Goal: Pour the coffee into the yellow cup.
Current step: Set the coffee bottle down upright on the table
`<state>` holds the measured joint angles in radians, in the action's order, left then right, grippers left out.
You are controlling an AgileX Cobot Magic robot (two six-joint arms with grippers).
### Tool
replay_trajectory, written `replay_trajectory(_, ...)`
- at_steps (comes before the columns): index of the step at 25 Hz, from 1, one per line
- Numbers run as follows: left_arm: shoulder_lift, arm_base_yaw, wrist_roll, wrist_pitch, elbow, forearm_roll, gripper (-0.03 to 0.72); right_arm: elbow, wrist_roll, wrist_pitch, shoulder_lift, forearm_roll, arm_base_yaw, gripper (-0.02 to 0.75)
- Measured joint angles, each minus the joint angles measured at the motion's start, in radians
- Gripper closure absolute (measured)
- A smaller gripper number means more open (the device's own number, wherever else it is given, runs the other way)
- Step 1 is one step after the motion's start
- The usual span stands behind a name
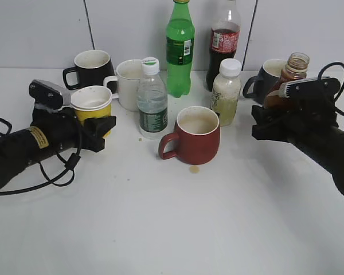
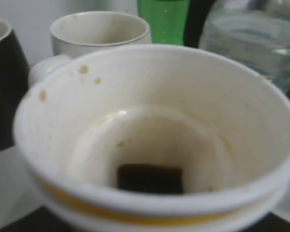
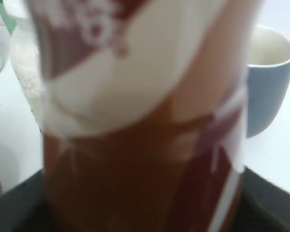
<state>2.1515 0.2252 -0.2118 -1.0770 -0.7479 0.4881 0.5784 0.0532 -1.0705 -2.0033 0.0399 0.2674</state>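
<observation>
The yellow cup, with a white rim and a stained white inside, is held at the left. My left gripper is shut around its lower body. The cup fills the left wrist view, with a small dark patch at its bottom. The coffee bottle, brown, uncapped and upright, stands at the right. My right gripper is shut on its body. Its brown-and-white label fills the right wrist view. The fingertips are hidden in both wrist views.
Between the arms stand a black mug, a white mug, a water bottle, a green bottle, a cola bottle, a pale drink bottle, a red mug and a blue-grey mug.
</observation>
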Motion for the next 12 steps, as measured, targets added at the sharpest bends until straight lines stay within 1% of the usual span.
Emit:
replay_trajectory(2, 0.0, 0.0, 0.0, 0.0, 0.0, 0.0, 0.319, 0.0, 0.0, -0.005, 0.0, 0.0, 0.0, 0.234)
replay_trajectory(3, 0.052, 0.0, 0.002, -0.032, -0.02, -0.036, 0.319, 0.0, 0.0, -0.005, 0.0, 0.0, 0.0, 0.234)
replay_trajectory(4, 0.065, 0.0, 0.002, -0.037, -0.029, -0.04, 0.319, 0.0, 0.0, -0.005, 0.0, 0.0, 0.0, 0.234)
replay_trajectory(12, 0.121, 0.0, 0.004, -0.044, -0.088, -0.007, 0.319, 0.0, 0.0, -0.005, 0.0, 0.001, 0.0, 0.234)
